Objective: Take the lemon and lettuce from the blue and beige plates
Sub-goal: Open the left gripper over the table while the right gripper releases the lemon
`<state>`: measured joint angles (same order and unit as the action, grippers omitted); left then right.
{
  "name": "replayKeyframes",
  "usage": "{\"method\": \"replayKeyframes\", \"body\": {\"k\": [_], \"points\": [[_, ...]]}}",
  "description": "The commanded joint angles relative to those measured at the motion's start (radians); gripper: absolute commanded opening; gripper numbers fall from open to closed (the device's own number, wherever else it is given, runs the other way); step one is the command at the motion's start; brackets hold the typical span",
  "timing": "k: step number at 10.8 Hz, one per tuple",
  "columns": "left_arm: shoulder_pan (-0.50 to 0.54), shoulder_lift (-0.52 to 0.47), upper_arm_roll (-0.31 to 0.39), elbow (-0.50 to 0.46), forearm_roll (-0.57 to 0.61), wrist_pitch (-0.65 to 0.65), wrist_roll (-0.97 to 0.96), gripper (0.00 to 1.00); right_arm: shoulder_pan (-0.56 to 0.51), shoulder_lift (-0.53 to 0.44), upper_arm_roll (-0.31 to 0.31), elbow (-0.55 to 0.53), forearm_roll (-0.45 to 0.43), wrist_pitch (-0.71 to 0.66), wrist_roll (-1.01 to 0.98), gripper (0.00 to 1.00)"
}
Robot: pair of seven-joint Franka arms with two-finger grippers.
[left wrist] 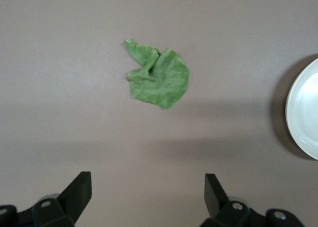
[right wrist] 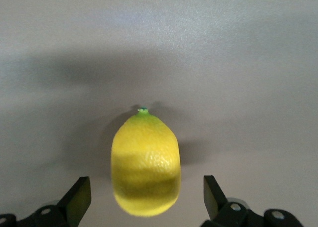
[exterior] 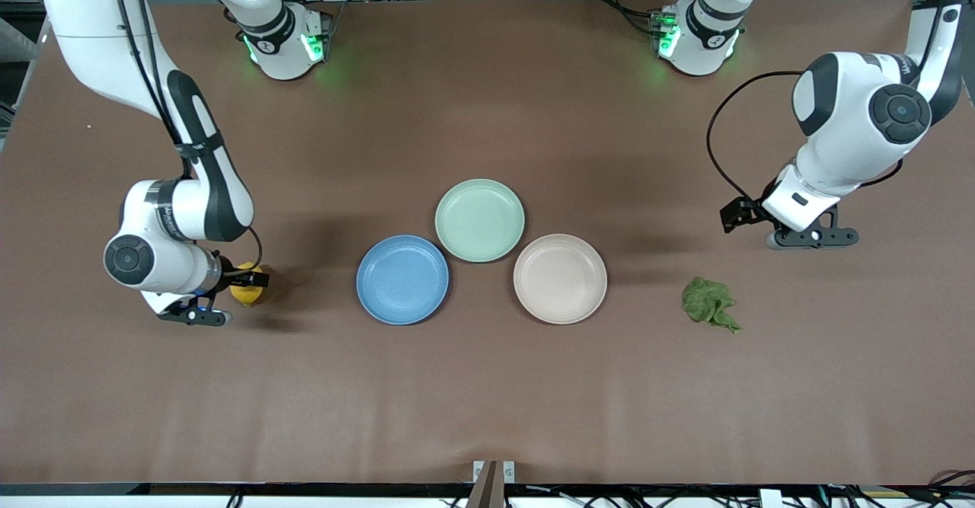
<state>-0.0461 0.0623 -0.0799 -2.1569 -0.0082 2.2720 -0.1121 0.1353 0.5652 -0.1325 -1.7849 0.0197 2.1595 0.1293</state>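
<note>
With lemon (right wrist: 145, 163) and lettuce (left wrist: 158, 74) already off the plates, both lie on the surface, both claws wide and empty: right claw (right wrist: 144, 199) and left claw (left wrist: 146, 194) should lift clear.

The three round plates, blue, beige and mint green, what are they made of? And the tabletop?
The medium blue round plate, pale beige round plate and pale mint-green round plate look like matte plastic or a similar composite: even colour, soft dull sheen, no glassy glare. The brown table cover looks like a soft mat or cloth, dull with faint creases.
</note>
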Motion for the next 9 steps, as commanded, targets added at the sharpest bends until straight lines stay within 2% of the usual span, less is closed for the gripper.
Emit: {"method": "replayKeyframes", "body": {"k": [1, 4, 9], "points": [[0.003, -0.035, -0.04, -0.034, -0.016, 0.012, -0.011, 1.0, -0.01, -0.059, 0.014, 0.032, -0.014, -0.114, 0.01, 1.0], [0.008, -0.065, -0.043, -0.034, -0.015, -0.017, -0.011, 1.0, 0.001, -0.122, 0.019, 0.022, -0.014, -0.176, 0.007, 1.0], [0.014, -0.097, -0.04, -0.011, -0.015, -0.04, 0.006, 1.0, 0.052, -0.26, 0.016, -0.117, -0.015, -0.179, 0.01, 1.0]]}}
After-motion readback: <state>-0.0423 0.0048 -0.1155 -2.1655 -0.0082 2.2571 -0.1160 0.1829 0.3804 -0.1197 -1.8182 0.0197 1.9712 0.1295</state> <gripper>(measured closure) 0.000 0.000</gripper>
